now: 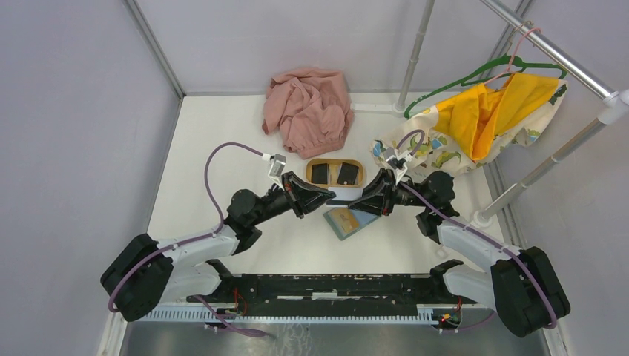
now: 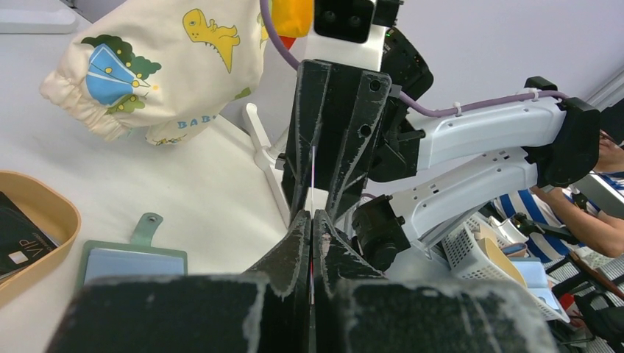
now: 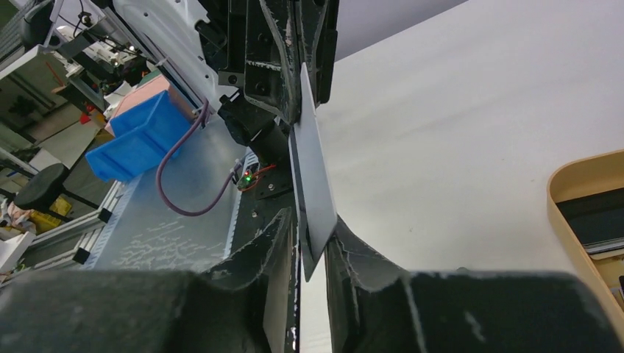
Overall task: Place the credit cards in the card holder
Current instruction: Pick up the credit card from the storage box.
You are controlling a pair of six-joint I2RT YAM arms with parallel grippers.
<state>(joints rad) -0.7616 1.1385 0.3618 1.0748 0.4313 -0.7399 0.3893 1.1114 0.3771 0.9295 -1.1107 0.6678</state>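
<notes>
Found the left gripper (image 1: 329, 197) reaching in from the left above the worktop (image 1: 222, 148), fingers pressed together on one end of a credit card (image 3: 313, 173) held on edge, clear of the surface. Saw that card in the left wrist view only as a thin line running between both sets of fingertips. Noted a pink cloth (image 1: 308, 110) bunched at the far side, and just nearer than it an oval tan tray (image 1: 334, 160) holding two black cards (image 1: 320, 173) side by side, apart from each other. Placed the pinched card just in front of the tray and above the far edge of the card holder (image 1: 356, 225), left open and flat on the worktop with a gold-tan card (image 1: 340, 217) on its left half; could not tell whether tucked into a slot or only lying there. Found the right gripper (image 1: 351, 202) facing the left one, closing on the opposite end of the same card, the two sets of fingertips close but apart. Saw further right a yellow and dinosaur-print garment (image 1: 475, 122) draped from a green hanger (image 1: 482, 74) on a rail
</notes>
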